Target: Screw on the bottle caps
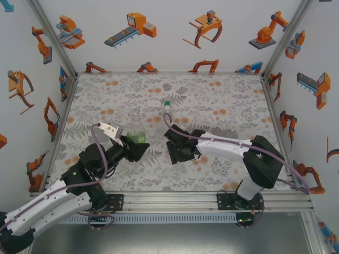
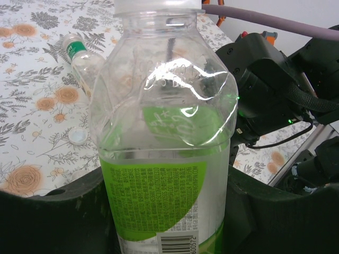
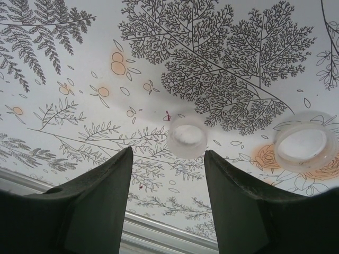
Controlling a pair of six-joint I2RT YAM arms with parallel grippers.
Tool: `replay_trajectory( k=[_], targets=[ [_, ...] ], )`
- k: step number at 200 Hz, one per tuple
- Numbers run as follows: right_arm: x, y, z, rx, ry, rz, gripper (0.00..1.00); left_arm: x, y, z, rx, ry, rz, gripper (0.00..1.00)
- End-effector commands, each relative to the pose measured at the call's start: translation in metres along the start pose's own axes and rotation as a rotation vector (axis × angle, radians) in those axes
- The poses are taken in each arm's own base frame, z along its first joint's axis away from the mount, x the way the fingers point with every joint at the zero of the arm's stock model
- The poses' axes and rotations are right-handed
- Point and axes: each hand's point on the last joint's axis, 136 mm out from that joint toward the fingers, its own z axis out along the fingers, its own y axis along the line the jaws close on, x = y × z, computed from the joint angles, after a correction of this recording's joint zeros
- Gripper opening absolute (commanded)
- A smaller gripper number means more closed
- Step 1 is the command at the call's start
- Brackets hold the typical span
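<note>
My left gripper is shut on a clear bottle with a green label, holding it upright by its lower body; the bottle's top runs out of the left wrist view. A second small bottle with a green band lies on the table beyond it, and shows at the table's middle. A white cap lies loose near it. My right gripper hangs open just above the table, with a white cap lying open side up just ahead of its fingertips. Another white cap lies to its right.
The floral tablecloth covers the table inside white walls printed with robot pictures. An aluminium rail runs along the near edge by both arm bases. My right arm sits close to the right of the held bottle.
</note>
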Motion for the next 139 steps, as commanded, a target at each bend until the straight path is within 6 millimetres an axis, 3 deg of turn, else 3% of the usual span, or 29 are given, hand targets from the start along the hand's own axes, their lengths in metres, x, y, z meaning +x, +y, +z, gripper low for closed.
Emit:
replay_trajectory(
  k=[1, 139],
  targets=[
    [-0.003, 0.001, -0.001, -0.004, -0.005, 0.006, 0.53, -0.024, -0.01, -0.006, 0.037, -0.064, -0.007, 0.0],
    [0.006, -0.006, 0.012, 0.029, 0.026, 0.002, 0.53, -0.026, -0.007, -0.011, 0.026, -0.071, -0.01, 0.0]
  ],
)
